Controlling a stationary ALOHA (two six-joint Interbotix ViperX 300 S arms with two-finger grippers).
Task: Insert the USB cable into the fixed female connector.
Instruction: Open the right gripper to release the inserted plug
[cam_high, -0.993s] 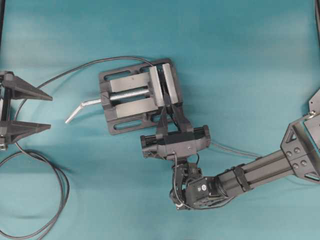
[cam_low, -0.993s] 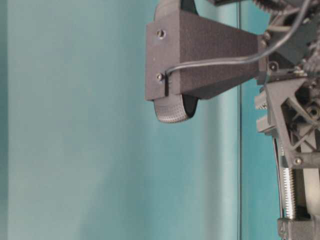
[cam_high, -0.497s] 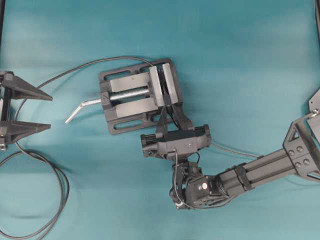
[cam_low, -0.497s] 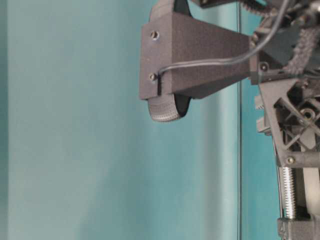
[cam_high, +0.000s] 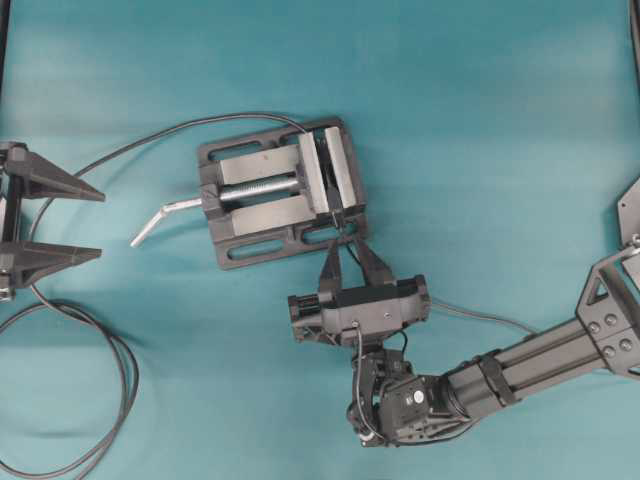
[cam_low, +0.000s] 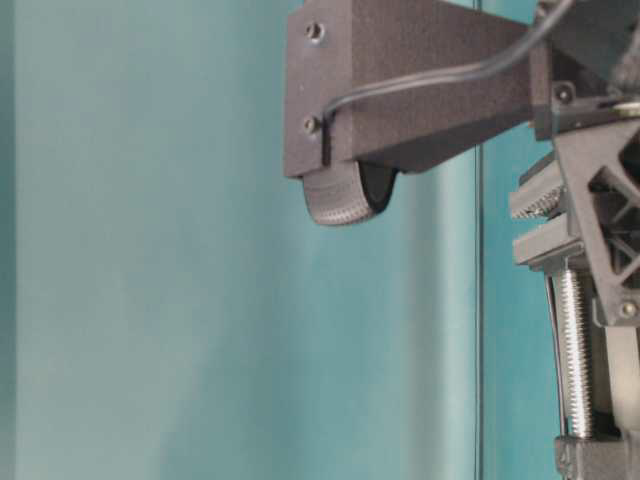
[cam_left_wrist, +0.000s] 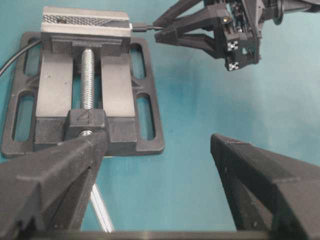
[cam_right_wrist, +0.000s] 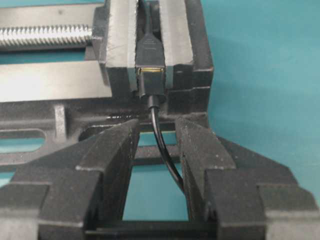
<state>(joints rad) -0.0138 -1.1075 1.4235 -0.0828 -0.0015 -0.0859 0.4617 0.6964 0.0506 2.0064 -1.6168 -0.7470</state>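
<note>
The USB cable's dark plug (cam_right_wrist: 150, 89) sits with its metallic tip in the fixed female connector (cam_right_wrist: 148, 50), which is clamped between the vise jaws. From the plug the thin cable (cam_right_wrist: 162, 142) runs back between my right gripper's (cam_right_wrist: 156, 129) fingers, lying loose against the inner side of the right one. That gripper is open and stands a short way off the vise (cam_high: 265, 190), its fingertips (cam_high: 345, 248) just clear of the vise's near edge. My left gripper (cam_high: 100, 224) is wide open at the left edge, holding nothing.
The vise's bent silver handle (cam_high: 160, 215) points toward the left gripper. The thicker black cable (cam_high: 120, 380) arcs from the vise and loops at the lower left. The thin cable (cam_high: 480, 315) trails under the right arm.
My right gripper has drawn back from the vise, away from the plug, which stays in the connector. The left gripper has not moved.
</note>
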